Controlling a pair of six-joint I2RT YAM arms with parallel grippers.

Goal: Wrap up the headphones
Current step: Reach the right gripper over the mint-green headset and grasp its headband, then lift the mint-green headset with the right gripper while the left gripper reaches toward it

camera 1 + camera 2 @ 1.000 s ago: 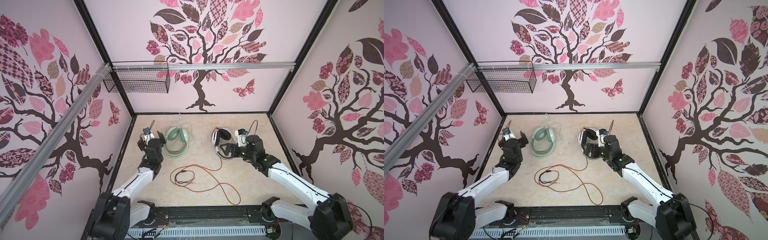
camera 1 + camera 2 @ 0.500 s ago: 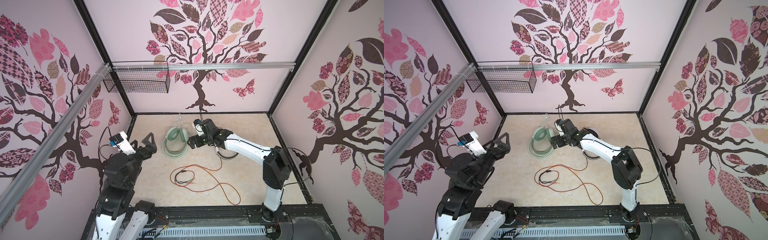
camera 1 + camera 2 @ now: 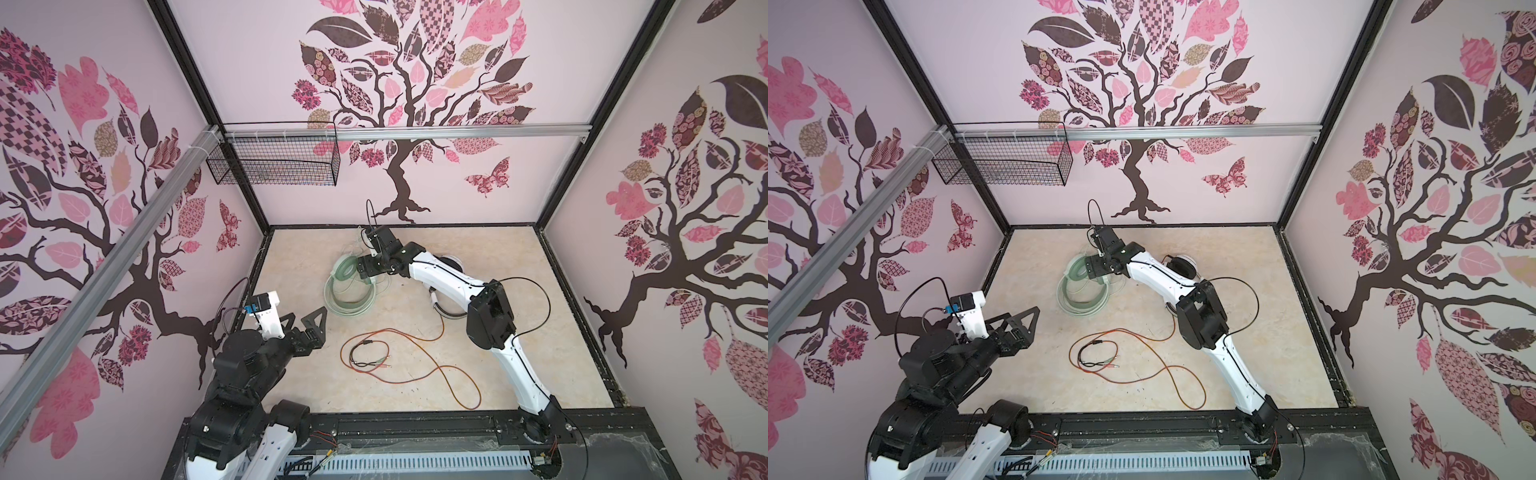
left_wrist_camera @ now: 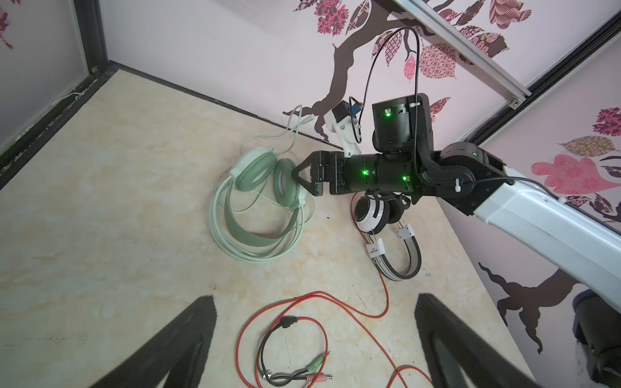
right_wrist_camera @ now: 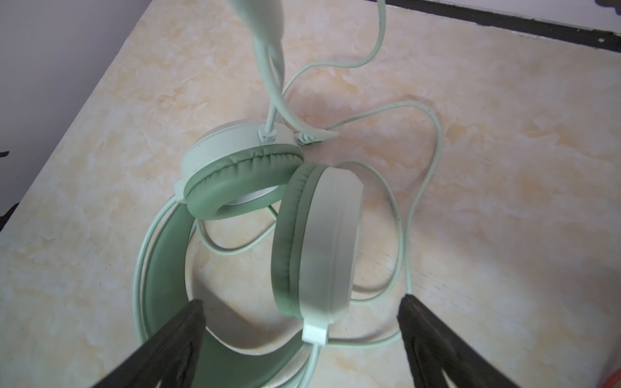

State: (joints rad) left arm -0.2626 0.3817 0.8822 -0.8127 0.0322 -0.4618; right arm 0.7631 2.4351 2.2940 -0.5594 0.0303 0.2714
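Note:
The mint-green headphones (image 3: 351, 286) (image 3: 1084, 291) (image 4: 255, 188) lie at the back middle of the table, their pale cable looped round them. My right gripper (image 3: 362, 269) (image 3: 1094, 266) (image 5: 300, 305) reaches across to them. It is open and straddles the lower end of one ear cup (image 5: 316, 235), with a gap on each side. The white-and-black headphones (image 4: 369, 211) (image 3: 1179, 266) lie under the right arm. Their orange-red cable (image 3: 415, 353) (image 4: 302, 302) trails toward the front. My left gripper (image 3: 305, 316) (image 3: 1017, 316) (image 4: 316, 299) hangs open and empty above the table's left side.
A thin black lead with green and pink plugs (image 4: 312, 369) (image 3: 368, 353) lies inside the orange loop. A wire basket (image 3: 274, 166) hangs on the back wall at the left. Patterned walls close in three sides, and a black base rail (image 3: 415, 428) runs along the front.
A second ago both arms lay low beside the two headsets. The left arm has since lifted back to the left, and the right arm has swung across over the mint-green headset.

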